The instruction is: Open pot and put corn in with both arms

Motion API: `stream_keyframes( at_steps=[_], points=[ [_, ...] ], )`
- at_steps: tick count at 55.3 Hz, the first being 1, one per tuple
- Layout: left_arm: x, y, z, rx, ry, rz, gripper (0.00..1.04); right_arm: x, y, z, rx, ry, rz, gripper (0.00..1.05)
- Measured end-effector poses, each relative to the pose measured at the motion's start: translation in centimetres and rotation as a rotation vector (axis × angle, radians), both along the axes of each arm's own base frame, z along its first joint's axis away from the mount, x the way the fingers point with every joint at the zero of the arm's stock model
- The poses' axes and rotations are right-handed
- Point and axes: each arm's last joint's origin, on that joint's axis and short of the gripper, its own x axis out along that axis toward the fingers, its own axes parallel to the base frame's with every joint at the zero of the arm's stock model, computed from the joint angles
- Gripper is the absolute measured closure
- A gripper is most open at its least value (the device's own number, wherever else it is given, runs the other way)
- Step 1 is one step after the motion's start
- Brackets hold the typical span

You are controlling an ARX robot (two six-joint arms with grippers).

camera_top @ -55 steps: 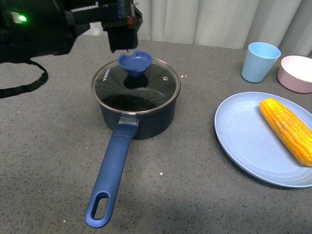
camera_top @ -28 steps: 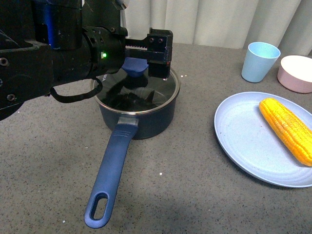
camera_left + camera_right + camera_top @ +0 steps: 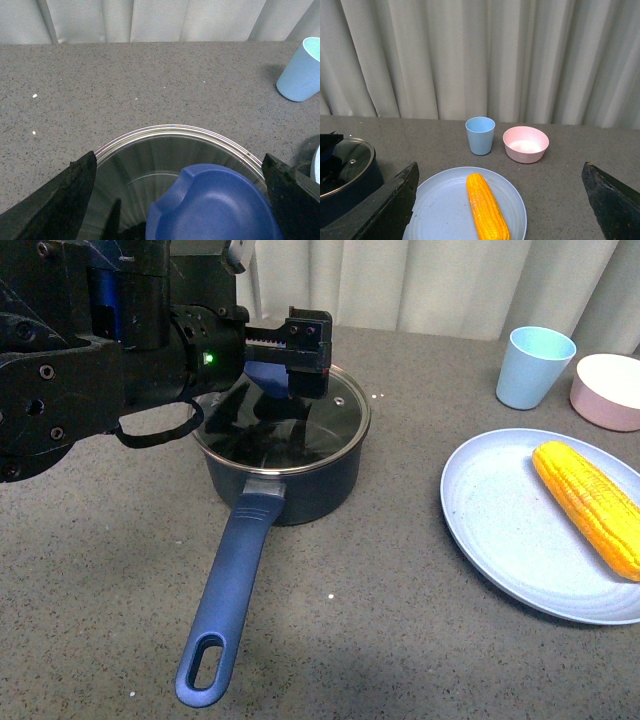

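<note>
Navy pot (image 3: 285,485), on the grey table (image 3: 100,570), glass lid (image 3: 330,415) in place, long handle (image 3: 230,590) pointing toward me. Left gripper (image 3: 178,157): I logged its jaws spread wide, one on each side of the lid's blue knob (image 3: 215,205), not clamped on it. Corn (image 3: 590,505): lay on the pale blue plate (image 3: 500,530), well apart from the pot, to its right. Right gripper (image 3: 500,167): jaws parted, holding nothing, facing the plate. Blue cup (image 3: 535,365) and pink bowl (image 3: 610,390) stood behind the plate.
</note>
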Motion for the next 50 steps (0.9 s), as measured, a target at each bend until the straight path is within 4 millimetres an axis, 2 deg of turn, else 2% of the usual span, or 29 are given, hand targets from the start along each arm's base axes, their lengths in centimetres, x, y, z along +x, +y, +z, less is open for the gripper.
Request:
stream_keyframes(
  at_steps=[33,50],
  points=[
    [-0.44,-0.75,-0.31,-0.024,0.023,-0.063,0.07,0.0,0.0,0.0,0.0,0.0,0.0,0.09],
    [-0.64,-0.81,-0.79,0.03,0.015,-0.073,0.07,0.0,0.0,0.0,0.0,0.0,0.0,0.09]
  ],
)
